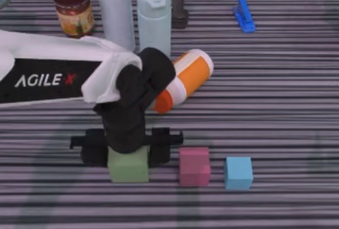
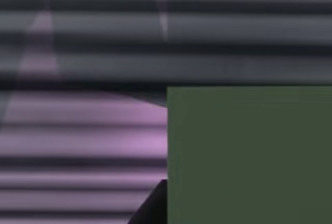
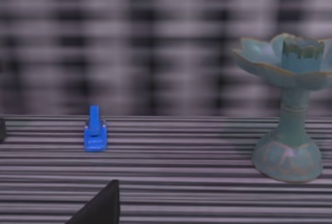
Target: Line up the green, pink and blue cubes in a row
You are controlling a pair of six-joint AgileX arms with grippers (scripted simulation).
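The pale green cube [image 1: 128, 166] rests on the striped table near the front, and my left gripper [image 1: 127, 153] is shut on it from above, a black finger against each side. In the left wrist view the green cube [image 2: 249, 156] fills one side, with one dark fingertip [image 2: 155, 206] pressed to its edge. To its right lie the pink cube [image 1: 194, 166] and then the sky-blue cube [image 1: 238, 173], with small gaps between them. My right gripper is out of the top view. Its wrist view shows only one dark fingertip [image 3: 104, 208], set wide and holding nothing.
Behind the left arm stand a jar [image 1: 74, 9], a white bottle with a teal cap [image 1: 116, 9] and a pale blue bottle [image 1: 154, 14]. An orange-and-white bottle [image 1: 185, 78] lies on its side. A darker blue clip [image 1: 244, 14] sits at the back right. The right wrist view shows a teal pedestal [image 3: 290, 110].
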